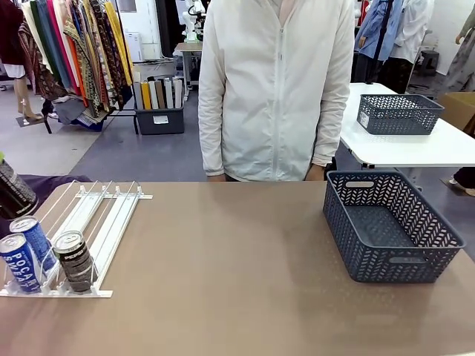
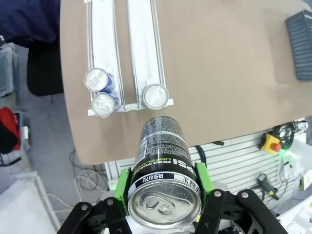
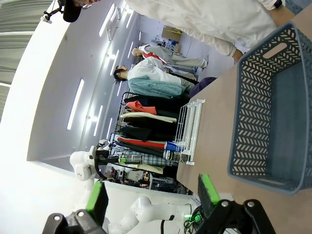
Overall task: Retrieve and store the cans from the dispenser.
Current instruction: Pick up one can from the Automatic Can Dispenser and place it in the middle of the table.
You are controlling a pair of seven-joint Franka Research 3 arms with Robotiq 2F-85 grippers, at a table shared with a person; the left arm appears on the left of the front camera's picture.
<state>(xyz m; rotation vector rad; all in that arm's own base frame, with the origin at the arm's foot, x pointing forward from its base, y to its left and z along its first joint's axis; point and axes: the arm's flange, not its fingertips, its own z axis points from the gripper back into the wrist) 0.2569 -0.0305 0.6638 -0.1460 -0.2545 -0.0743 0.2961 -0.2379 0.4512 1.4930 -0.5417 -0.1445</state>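
Left hand (image 2: 162, 189) clamps a black Pepsi can (image 2: 163, 156) by its sides, held clear above the near-left dispenser (image 2: 141, 44) for carrying off. Three cans (image 2: 156, 96) sit there. Right hand (image 3: 152, 195), wide and empty, points level across the room.

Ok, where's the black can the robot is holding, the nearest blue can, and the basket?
held black can (image 2: 163, 165), left wrist view, on its printed side.
nearest blue can (image 1: 21, 271), front view, on its blue label.
basket (image 1: 371, 264), front view, on its near wall.
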